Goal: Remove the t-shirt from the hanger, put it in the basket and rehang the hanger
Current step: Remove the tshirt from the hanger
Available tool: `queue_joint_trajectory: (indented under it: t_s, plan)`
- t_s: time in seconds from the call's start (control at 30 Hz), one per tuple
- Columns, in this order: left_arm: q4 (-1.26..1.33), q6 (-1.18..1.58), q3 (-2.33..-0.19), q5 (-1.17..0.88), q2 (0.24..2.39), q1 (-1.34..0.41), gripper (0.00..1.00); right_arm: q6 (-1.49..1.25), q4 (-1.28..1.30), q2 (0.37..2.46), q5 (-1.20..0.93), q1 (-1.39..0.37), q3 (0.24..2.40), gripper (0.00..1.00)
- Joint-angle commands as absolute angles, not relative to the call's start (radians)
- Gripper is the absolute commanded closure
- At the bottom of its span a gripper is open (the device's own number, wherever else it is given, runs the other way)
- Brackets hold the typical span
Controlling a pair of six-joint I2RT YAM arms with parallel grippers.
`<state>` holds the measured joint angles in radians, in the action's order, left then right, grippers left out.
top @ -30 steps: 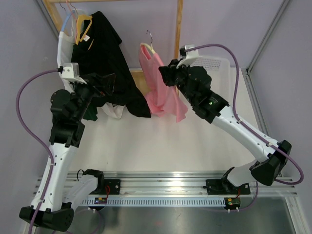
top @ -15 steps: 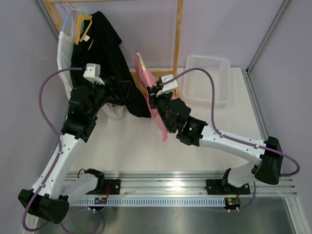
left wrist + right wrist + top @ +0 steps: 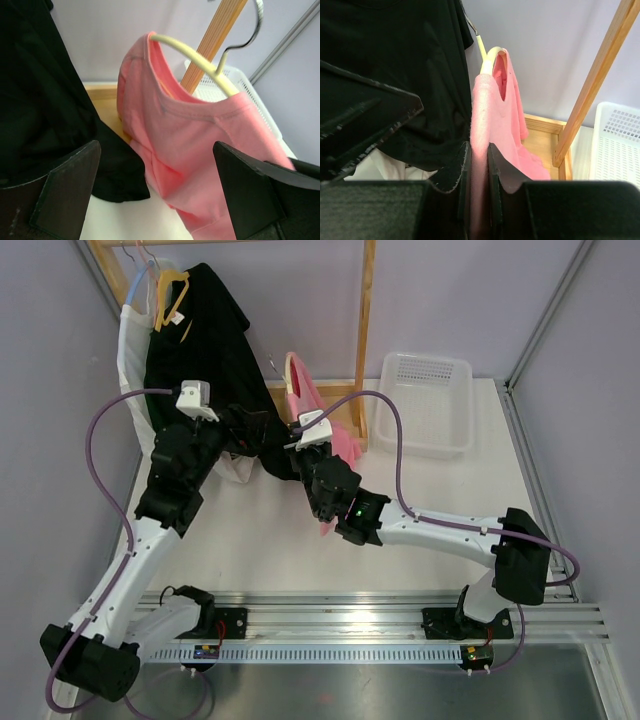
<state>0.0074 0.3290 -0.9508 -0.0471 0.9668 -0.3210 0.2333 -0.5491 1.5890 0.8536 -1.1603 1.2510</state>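
Note:
A pink t-shirt [image 3: 303, 392] hangs on a cream hanger [image 3: 195, 57] with a metal hook [image 3: 272, 365], between the black garment and the wooden post. My right gripper [image 3: 479, 150] is shut on a fold of the shirt's shoulder, which runs up taut from the jaws to the hanger [image 3: 487, 55]. From above, that gripper [image 3: 312, 465] sits below the hanger, with a pink tail [image 3: 326, 530] trailing under the wrist. My left gripper [image 3: 156, 150] stands wide open just left of the shirt [image 3: 190, 130], nothing between its fingers [image 3: 65, 195]. Seen from above, the left gripper [image 3: 262, 430] is against the black cloth.
A black garment [image 3: 210, 340] on a yellow hanger [image 3: 170, 295] hangs at the back left, with white cloth [image 3: 232, 468] beneath it. A wooden rack post [image 3: 366, 300] stands behind the pink shirt. A white perforated basket [image 3: 425, 405] lies at the back right.
My right gripper has pulled the pink shirt left and toward the near edge, and the hanger has come down and left with it. My left gripper has swung right toward the shirt.

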Motion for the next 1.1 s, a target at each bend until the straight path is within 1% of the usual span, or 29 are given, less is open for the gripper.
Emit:
queue_joint_trajectory:
  t_s: [0.0, 0.3, 0.53, 0.7, 0.83, 0.9, 1.0, 1.07]
  plan:
    - [0.109, 0.313, -0.954, -0.020, 0.925, -0.325, 0.02, 0.244, -0.647, 1.582, 0.868, -1.177, 1.316, 1.00]
    - [0.175, 0.328, -0.890, -0.041, 0.856, -0.325, 0.05, 0.242, -0.589, 1.649, 0.873, -1.212, 1.384, 1.00]
    - [0.166, 0.331, -0.899, -0.005, 0.868, -0.325, 0.07, 0.256, -0.571, 1.697, 0.874, -1.244, 1.431, 1.00]
    - [0.140, 0.334, -0.919, 0.061, 0.894, -0.324, 0.14, 0.299, -0.597, 1.729, 0.902, -1.275, 1.460, 1.00]
    - [0.115, 0.345, -0.940, 0.075, 0.920, -0.319, 0.18, 0.288, -0.574, 1.733, 0.902, -1.284, 1.471, 1.00]
    - [0.118, 0.348, -0.942, 0.087, 0.928, -0.316, 0.23, 0.279, -0.561, 1.732, 0.894, -1.285, 1.474, 1.00]
    - [0.132, 0.348, -0.937, 0.106, 0.933, -0.308, 0.34, 0.268, -0.558, 1.729, 0.893, -1.285, 1.471, 1.00]
    - [0.141, 0.354, -0.934, 0.110, 0.934, -0.299, 0.35, 0.255, -0.552, 1.730, 0.890, -1.289, 1.476, 1.00]
